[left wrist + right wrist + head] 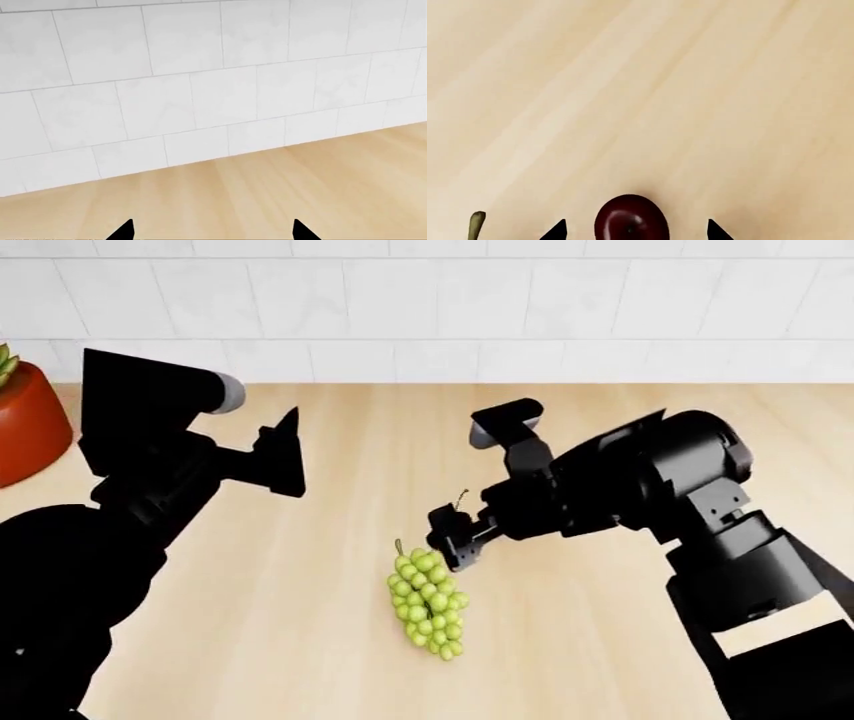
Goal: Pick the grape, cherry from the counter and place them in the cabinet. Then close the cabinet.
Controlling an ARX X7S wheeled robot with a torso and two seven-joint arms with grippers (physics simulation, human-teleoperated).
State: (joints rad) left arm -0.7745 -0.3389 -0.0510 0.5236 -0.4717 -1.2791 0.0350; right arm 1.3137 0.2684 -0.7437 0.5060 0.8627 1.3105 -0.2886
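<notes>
The right gripper's (635, 231) fingertips (555, 231) stand spread, one on each side of the cherry (630, 218), with a gap between each tip and the fruit; the right wrist view does not show them pressing on it. The cherry is dark red and glossy and sits between the two black tips against the counter (640, 90); whether it rests on the wood or hangs just above it cannot be told. A thin greenish stem (476, 225) shows near one tip.

In the head view the right gripper (451, 536) reaches down just above the grape (427, 602), a pale yellow-green bunch lying on the counter (360, 440) near its middle, stem end toward the gripper.

The left gripper (212, 231) hovers over bare wood, its two fingertips (124, 231) spread apart and holding nothing, facing the white tiled wall (200, 75). At the far left edge stands a red pot (27, 430) with a green plant.
</notes>
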